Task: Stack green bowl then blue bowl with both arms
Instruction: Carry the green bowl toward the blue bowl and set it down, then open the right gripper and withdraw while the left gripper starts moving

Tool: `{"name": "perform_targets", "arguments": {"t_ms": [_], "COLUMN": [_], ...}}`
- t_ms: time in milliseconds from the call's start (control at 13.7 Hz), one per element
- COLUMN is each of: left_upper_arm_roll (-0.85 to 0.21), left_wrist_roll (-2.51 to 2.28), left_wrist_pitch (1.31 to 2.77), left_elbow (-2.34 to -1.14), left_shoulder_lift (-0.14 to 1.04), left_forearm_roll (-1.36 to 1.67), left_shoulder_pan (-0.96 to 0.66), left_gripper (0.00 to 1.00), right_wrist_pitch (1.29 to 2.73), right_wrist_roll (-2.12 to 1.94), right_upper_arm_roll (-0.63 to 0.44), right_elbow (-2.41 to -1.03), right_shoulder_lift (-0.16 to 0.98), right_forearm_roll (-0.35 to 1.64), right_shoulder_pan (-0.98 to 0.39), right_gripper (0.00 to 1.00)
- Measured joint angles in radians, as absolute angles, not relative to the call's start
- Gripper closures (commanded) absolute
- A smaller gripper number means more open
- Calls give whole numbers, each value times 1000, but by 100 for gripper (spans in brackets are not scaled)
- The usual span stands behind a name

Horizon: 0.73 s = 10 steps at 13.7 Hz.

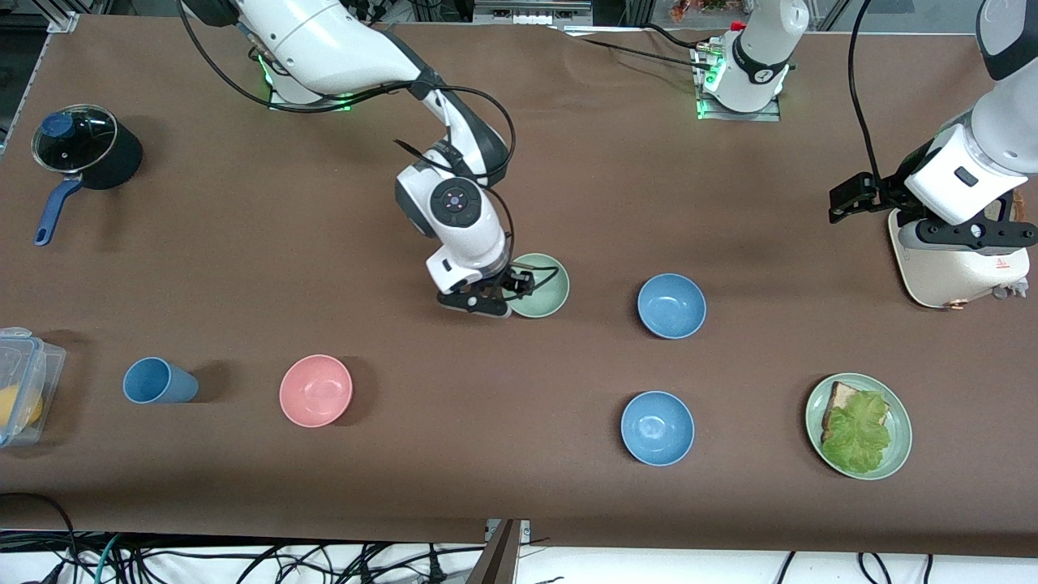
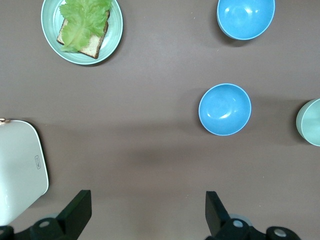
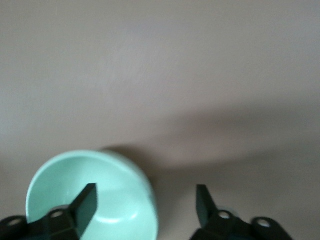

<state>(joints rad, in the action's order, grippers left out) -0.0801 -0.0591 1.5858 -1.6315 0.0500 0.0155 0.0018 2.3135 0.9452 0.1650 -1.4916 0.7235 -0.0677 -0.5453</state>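
Right gripper (image 1: 501, 294) is moving with fingers apart above the green bowl (image 1: 542, 285), while the left gripper (image 2: 145, 207), also spread, is held waiting.

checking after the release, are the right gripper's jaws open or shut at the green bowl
Open. In the right wrist view the right gripper has its jaws spread, one over the green bowl and one outside its rim, having already let go of it.
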Motion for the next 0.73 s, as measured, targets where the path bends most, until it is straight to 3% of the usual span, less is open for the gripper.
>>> {"name": "perform_targets", "arguments": {"t_ms": [728], "left_upper_arm_roll": [-83], "left_wrist_roll": [-58], "left_wrist_pitch": [1580], "left_elbow": [-1626], "left_shoulder_lift": [89], "left_forearm_roll": [16], "left_shoulder_pan": [1], "left_gripper": [0], "right_wrist_pitch": [1820], "right_wrist_roll": [471], "right_upper_arm_roll": [137], "right_elbow": [-1501], "right_shoulder_lift": [339], "right_forearm_roll": [-29], "right_shoulder_pan": [-261], "right_gripper": [1]}}
